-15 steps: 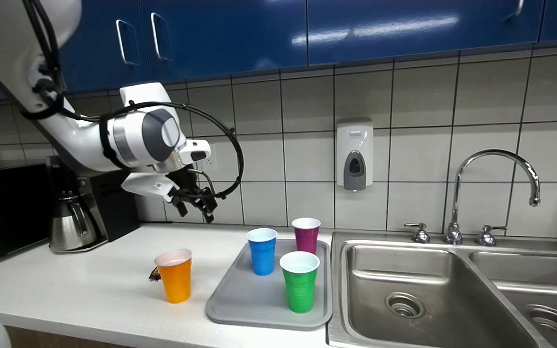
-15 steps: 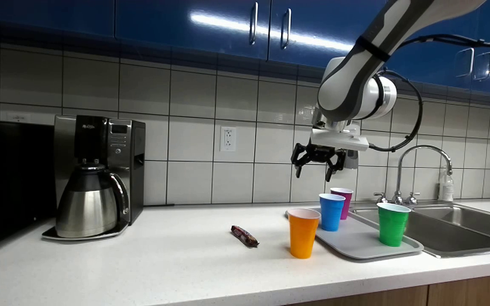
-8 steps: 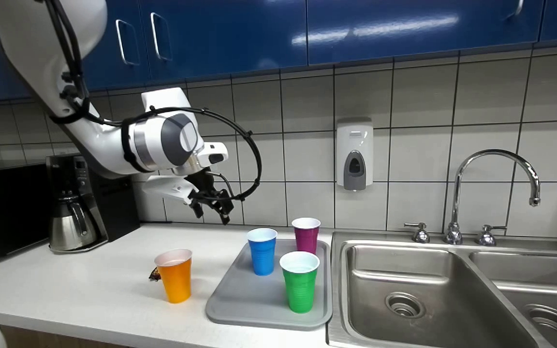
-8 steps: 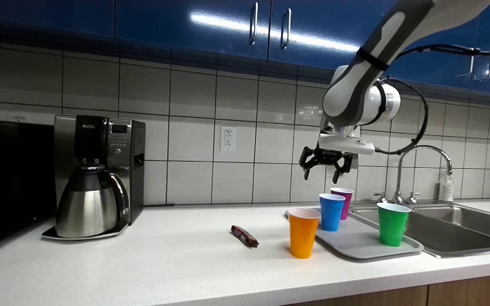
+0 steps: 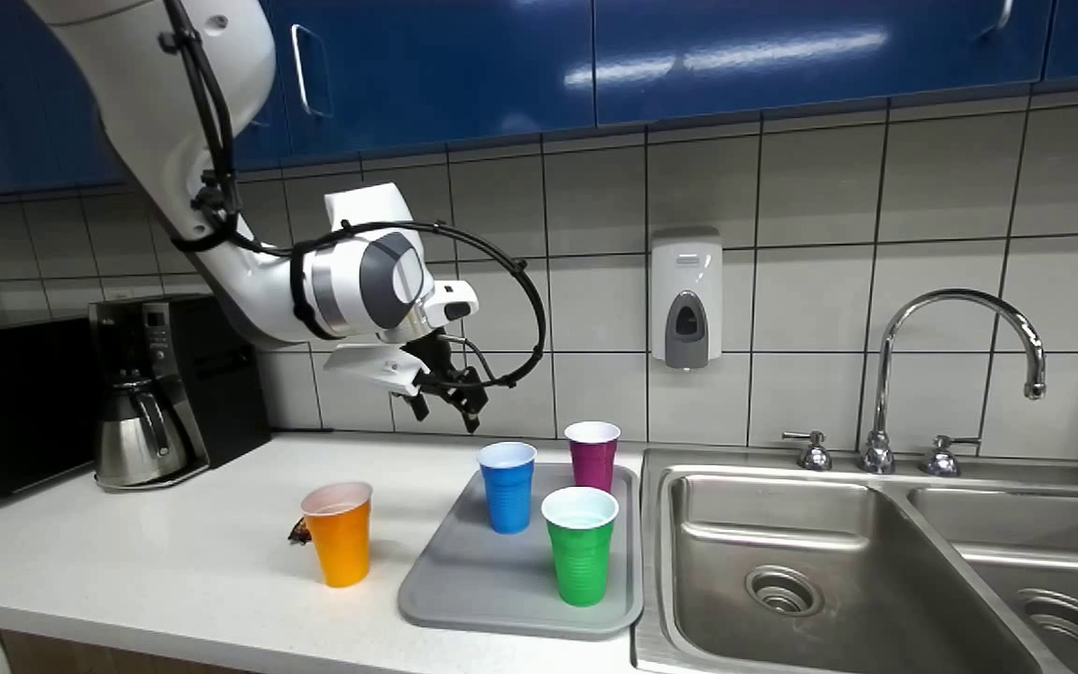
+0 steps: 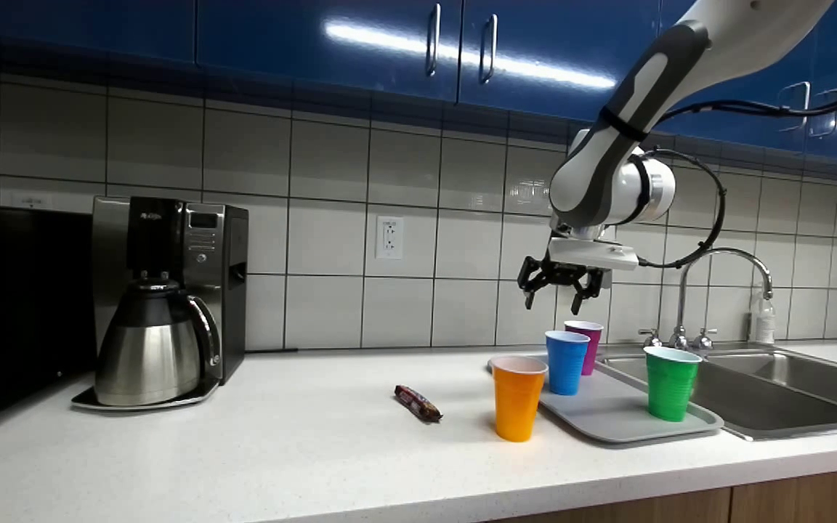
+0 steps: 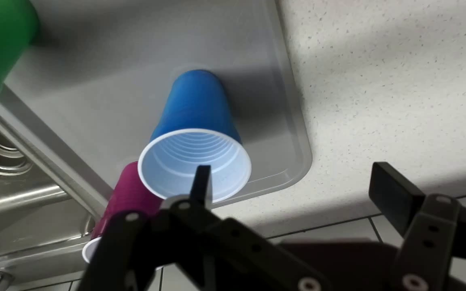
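Jaws spread, empty; over the past second they shift toward three o'clock in both exterior views, nearing the blue cup [image 6: 566,367]. It stands untouched on the grey tray [image 5: 492,585], at the jaws' ten o'clock in wrist view. Probably an approach.

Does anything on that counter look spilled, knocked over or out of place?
No spill or toppled cup shows. The orange cup looks odd: it stands on the counter, while the blue cup, purple cup and green cup share the gray tray. A wrapped item, too small to identify, lies loose near the orange cup.
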Controlling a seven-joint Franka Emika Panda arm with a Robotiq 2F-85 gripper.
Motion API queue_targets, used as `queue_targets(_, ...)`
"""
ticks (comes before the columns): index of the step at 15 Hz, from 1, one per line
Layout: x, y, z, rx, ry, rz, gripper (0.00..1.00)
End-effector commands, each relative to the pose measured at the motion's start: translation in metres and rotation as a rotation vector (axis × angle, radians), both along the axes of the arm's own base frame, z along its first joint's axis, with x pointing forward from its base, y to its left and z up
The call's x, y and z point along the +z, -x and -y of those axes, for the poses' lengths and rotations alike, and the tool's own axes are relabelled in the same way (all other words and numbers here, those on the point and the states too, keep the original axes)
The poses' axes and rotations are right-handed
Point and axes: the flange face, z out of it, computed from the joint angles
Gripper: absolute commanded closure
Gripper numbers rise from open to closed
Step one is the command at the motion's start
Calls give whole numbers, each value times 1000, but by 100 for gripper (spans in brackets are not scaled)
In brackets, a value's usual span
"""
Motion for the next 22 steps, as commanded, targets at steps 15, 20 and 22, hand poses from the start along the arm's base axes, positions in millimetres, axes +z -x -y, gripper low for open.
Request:
queue_targets(15, -54, -80, 26, -6, 8, -48, 0)
queue_targets(20, -63, -84, 30, -15, 9, -62, 0)
queue_targets(22, -66, -84, 30, -17, 10, -65, 0)
